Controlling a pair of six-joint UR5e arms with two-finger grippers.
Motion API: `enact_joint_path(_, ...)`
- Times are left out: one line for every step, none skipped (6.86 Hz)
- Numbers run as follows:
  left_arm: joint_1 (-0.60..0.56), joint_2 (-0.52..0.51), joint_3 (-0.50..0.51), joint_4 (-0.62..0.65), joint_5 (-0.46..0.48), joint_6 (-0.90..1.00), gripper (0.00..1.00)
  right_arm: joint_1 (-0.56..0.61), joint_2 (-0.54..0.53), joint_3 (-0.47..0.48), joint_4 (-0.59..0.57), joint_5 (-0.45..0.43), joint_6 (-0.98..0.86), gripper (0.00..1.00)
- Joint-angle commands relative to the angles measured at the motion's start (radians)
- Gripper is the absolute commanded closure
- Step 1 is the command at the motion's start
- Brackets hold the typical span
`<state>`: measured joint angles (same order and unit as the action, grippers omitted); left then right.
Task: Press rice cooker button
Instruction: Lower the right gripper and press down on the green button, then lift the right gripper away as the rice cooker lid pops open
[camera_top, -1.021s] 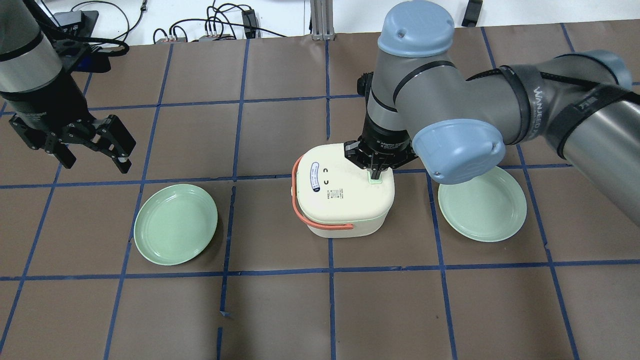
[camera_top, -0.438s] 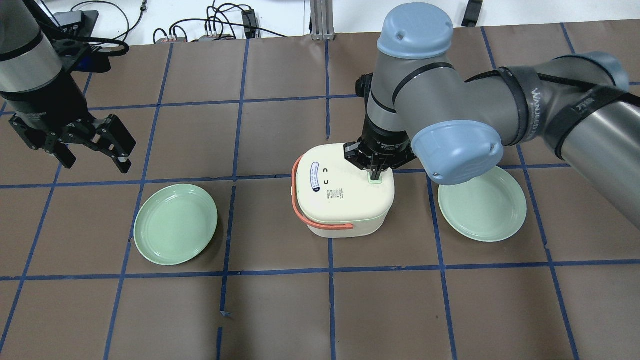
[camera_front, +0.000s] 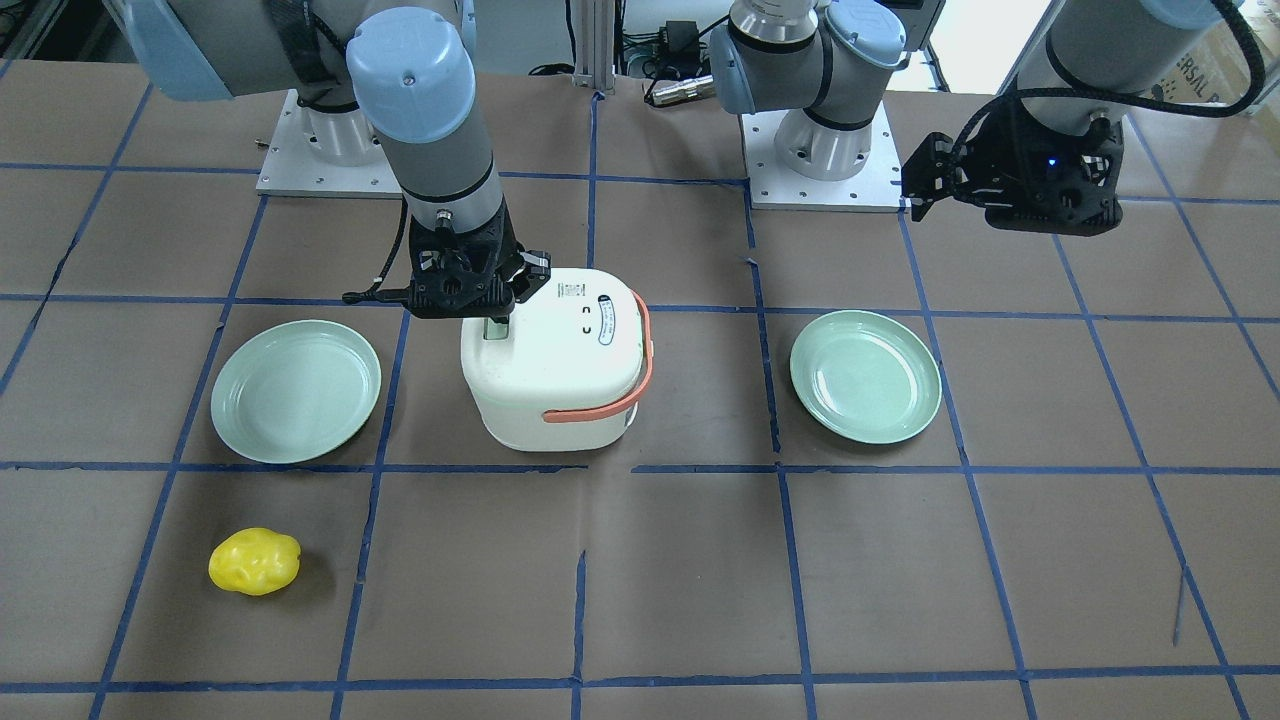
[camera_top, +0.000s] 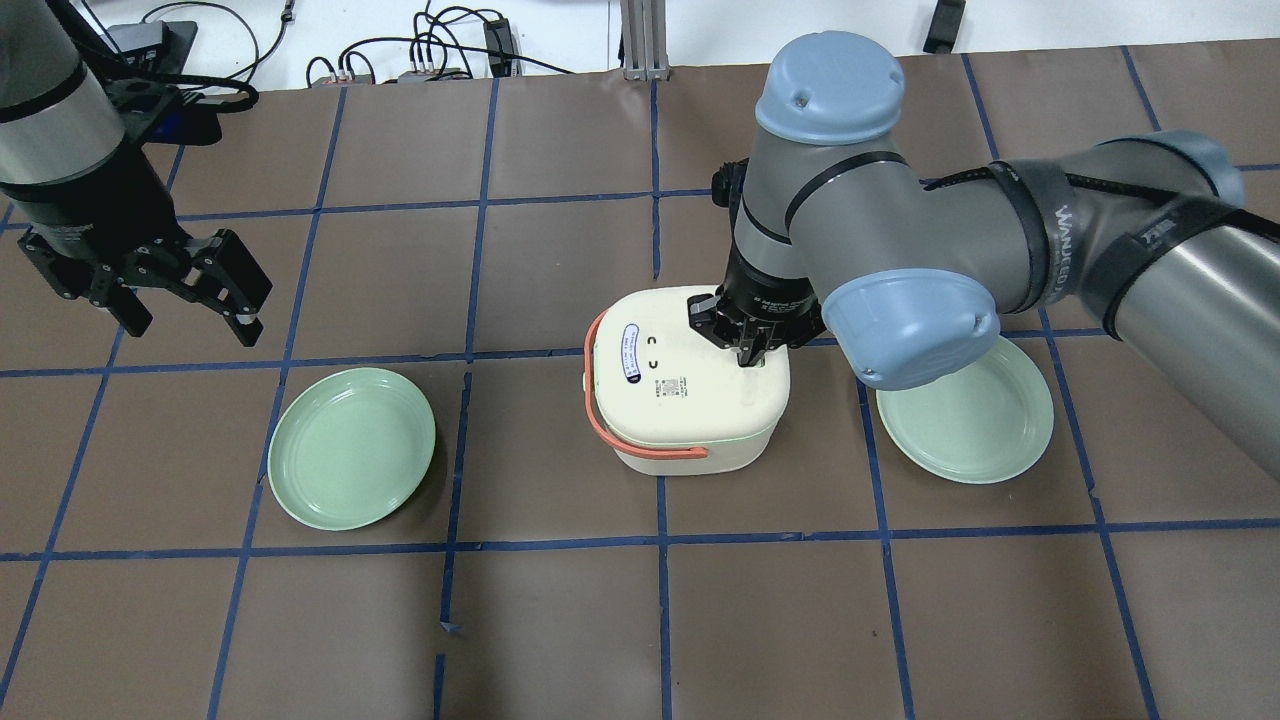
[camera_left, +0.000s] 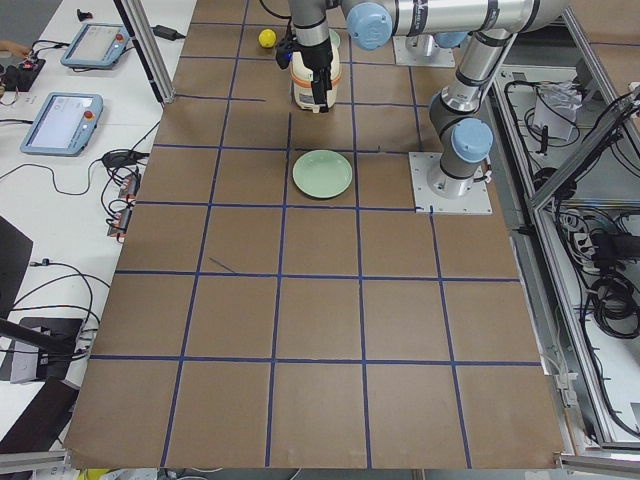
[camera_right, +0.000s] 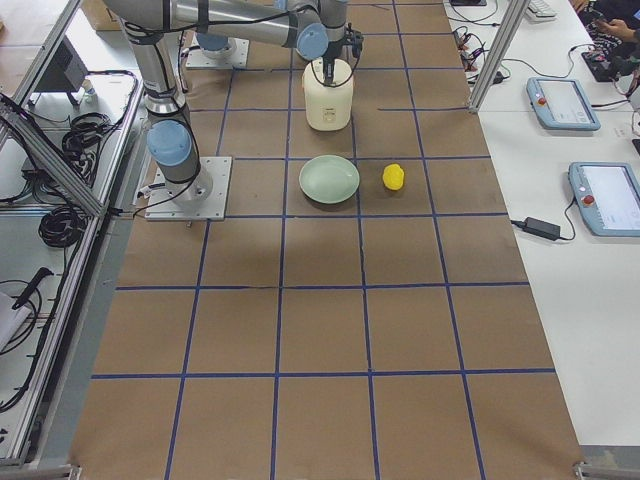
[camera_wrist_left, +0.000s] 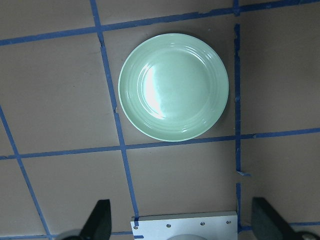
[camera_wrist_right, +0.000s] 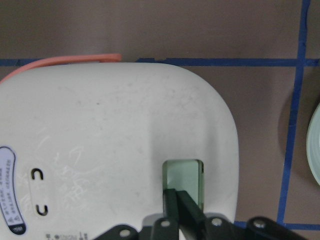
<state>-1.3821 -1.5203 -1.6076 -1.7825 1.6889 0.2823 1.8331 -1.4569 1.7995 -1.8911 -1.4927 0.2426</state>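
The rice cooker (camera_top: 690, 400) is white with an orange-salmon handle band and stands mid-table with its lid closed; it also shows in the front view (camera_front: 550, 370) and the right wrist view (camera_wrist_right: 115, 140). A mint green button (camera_wrist_right: 184, 175) sits in the lid near one edge. My right gripper (camera_top: 748, 357) is shut, points straight down, and its fingertips (camera_wrist_right: 177, 205) rest at the button's edge. My left gripper (camera_top: 188, 318) is open and empty, hovering far to the left, above and behind a green plate (camera_wrist_left: 173, 86).
One green plate (camera_top: 350, 448) lies left of the cooker and another (camera_top: 975, 415) lies right of it, partly under my right arm. A yellow lumpy object (camera_front: 254, 561) lies on the operators' side beyond the right plate. Blue tape lines grid the brown table.
My right gripper has come down slightly onto the lid, so its fingertips now cover most of the green button. The left arm and the cooker have not moved.
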Motion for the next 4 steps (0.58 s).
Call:
enact_joint_path(0.0, 0.0, 0.0, 0.0, 0.0, 0.0, 0.0, 0.0, -0.006, -0.008, 0.004, -0.009, 0.007, 0.86)
enact_joint_path(0.0, 0.0, 0.0, 0.0, 0.0, 0.0, 0.0, -0.002, -0.011, -0.009, 0.044, -0.012, 0.015, 0.86)
enact_joint_path(0.0, 0.0, 0.0, 0.0, 0.0, 0.0, 0.0, -0.009, -0.023, -0.034, 0.146, -0.018, 0.038, 0.88)
enact_joint_path(0.0, 0.0, 0.0, 0.0, 0.0, 0.0, 0.0, -0.012, -0.025, -0.108, 0.267, -0.018, 0.075, 0.92)
